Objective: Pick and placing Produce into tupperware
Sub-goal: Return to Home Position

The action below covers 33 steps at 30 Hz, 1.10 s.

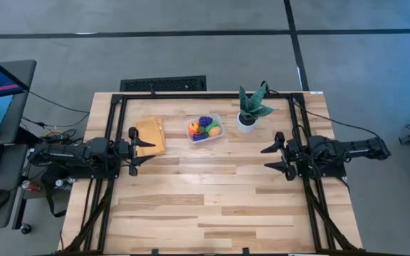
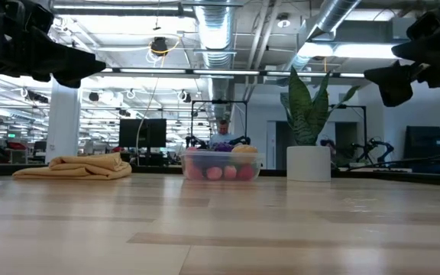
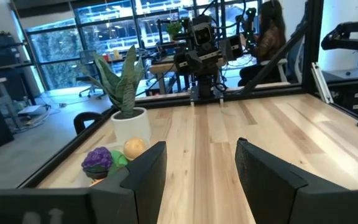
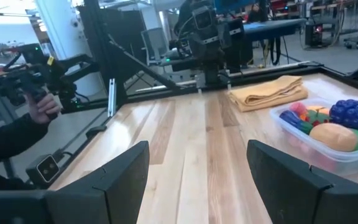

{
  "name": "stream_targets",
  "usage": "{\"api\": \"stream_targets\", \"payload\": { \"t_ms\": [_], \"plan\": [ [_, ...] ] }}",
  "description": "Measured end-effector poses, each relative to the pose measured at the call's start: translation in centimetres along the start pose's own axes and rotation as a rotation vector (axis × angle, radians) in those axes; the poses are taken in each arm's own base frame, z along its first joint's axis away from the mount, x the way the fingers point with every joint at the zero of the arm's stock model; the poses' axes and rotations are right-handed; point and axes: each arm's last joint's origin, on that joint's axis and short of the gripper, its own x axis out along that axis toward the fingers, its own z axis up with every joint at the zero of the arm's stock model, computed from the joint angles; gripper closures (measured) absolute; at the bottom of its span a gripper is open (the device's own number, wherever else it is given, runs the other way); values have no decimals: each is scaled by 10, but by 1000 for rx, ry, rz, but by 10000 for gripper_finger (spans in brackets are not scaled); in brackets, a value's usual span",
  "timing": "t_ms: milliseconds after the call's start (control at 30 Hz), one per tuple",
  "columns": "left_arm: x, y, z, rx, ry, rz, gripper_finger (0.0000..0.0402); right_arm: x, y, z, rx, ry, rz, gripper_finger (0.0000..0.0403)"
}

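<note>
While both claws hang with fingers spread apart and nothing between them, the small clear rectangular plastic tub (image 1: 206, 130) sits on the pale wooden plank table (image 1: 212, 203) between the two, somewhat farther toward the far edge than either. It is filled with tiny toy fruits and vegetables (image 1: 205, 126): purple grapes, orange and yellow pieces. At the left side hovers the left gripper (image 1: 149, 153), with the flat tan-yellow folded cloth (image 1: 151, 134) just beside its tips. Opposite hovers the right gripper (image 1: 265, 158), with the spiky green plant in a white pot (image 1: 248, 114) near it
</note>
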Motion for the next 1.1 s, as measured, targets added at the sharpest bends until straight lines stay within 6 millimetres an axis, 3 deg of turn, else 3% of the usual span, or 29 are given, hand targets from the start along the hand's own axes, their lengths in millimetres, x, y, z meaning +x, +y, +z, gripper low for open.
{"api": "stream_targets", "payload": {
  "t_ms": [467, 1100],
  "plan": [
    [0, 0, 0, -16, 0, -4, 219, 0, -5, 0, 61, -11, -85, 138],
    [0, 0, 0, -1, 0, -3, 219, 6, -1, -7, 60, 87, -45, 138]
  ]
}}
